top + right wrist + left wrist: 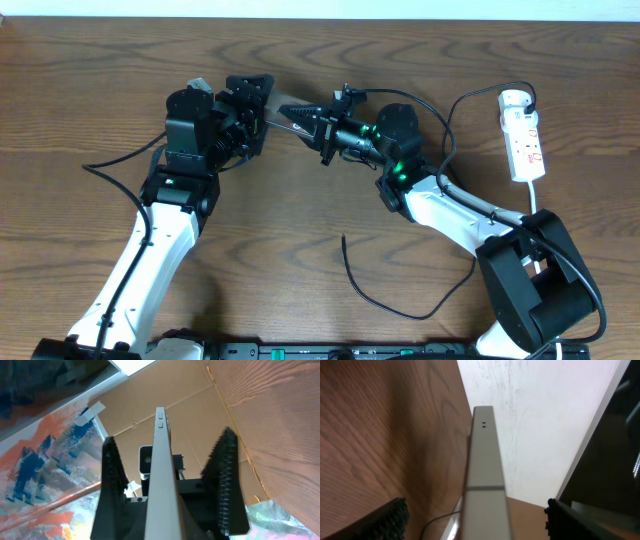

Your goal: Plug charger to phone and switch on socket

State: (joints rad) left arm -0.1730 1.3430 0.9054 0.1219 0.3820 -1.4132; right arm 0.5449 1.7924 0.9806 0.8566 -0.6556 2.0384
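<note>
The phone (288,108) is held off the table, edge-on, between both arms at the back centre. My right gripper (297,114) is shut on it; in the right wrist view the phone's grey edge (161,460) runs up between the fingers (116,485) of that gripper (167,435). My left gripper (264,112) is open around the other end, and the phone's edge (482,460) stands between its wide pads (387,520) with a gap on each side. The charger cable (400,305) lies loose on the table, its tip (343,238) free. The socket (525,140) lies at the far right with a white adapter (513,99) in it.
The socket's thick white cord (533,195) runs down toward the right arm's base (535,290). A black lead (110,165) trails left of the left arm. The wooden table (280,230) shows between the two arms, with the charger's loop to its right.
</note>
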